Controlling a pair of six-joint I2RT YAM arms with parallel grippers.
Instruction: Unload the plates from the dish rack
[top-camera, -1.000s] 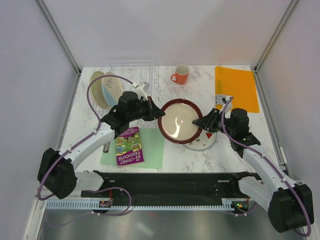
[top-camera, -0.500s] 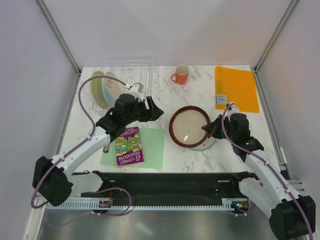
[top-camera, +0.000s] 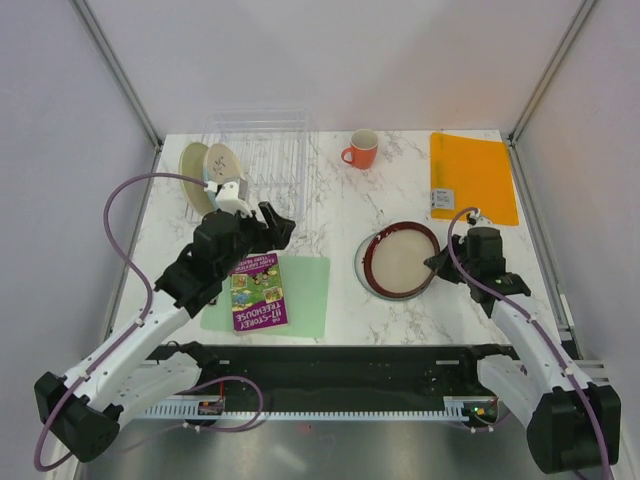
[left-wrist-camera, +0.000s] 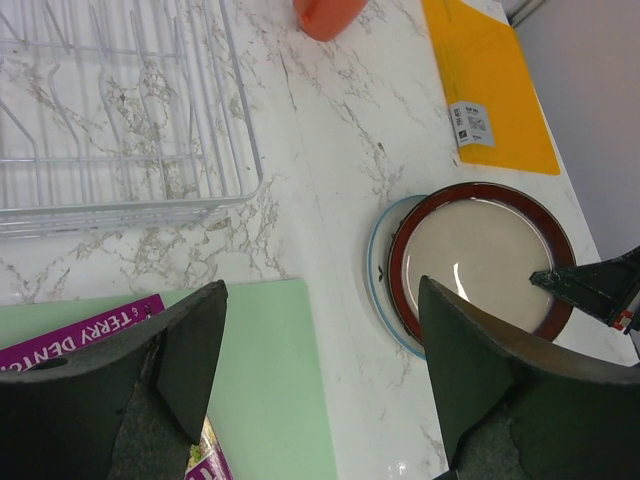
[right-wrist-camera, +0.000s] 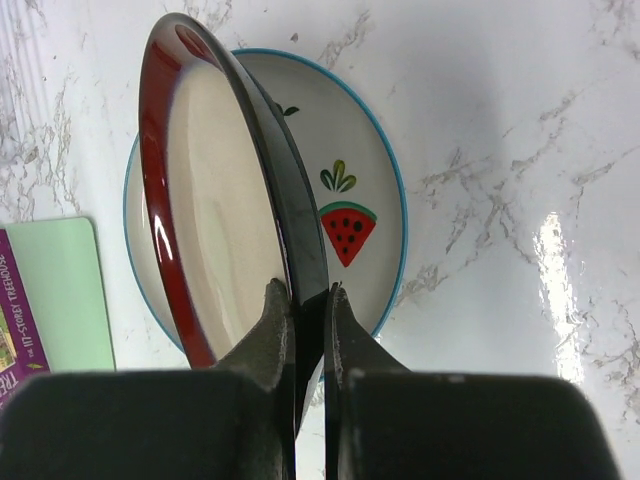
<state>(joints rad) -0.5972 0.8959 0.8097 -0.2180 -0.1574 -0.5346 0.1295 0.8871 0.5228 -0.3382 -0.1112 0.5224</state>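
**Dish rack** (top-camera: 270, 150): clear plastic, at the far left of the marble table (top-camera: 340, 205). It holds two plates standing on edge at its left end: a pale yellow-green plate (top-camera: 193, 165) outermost and a cream plate with sprig (top-camera: 222, 160) just beside it.

**Watermelon plate** (right-wrist-camera: 350, 170): out of the rack, lying flat on the table right of centre.

**Red-rimmed plate** (right-wrist-camera: 210, 200): out of the rack, held at a tilt over the watermelon plate. Contact between the two cannot be told.

**Right gripper** (right-wrist-camera: 308, 300): jaws pinched on the right-hand rim of the red-rimmed plate.

**Left gripper** (left-wrist-camera: 325, 360): fingers spread wide and holding nothing, above the green mat (top-camera: 305, 295) just in front of the rack.

**Book** (top-camera: 258, 292): purple cover, lying on the green mat.

**Orange mug** (top-camera: 360, 150): upright, right of the rack.

**Orange mat** (top-camera: 475, 175): far right corner, with a small card (top-camera: 441, 200) at its near left edge.
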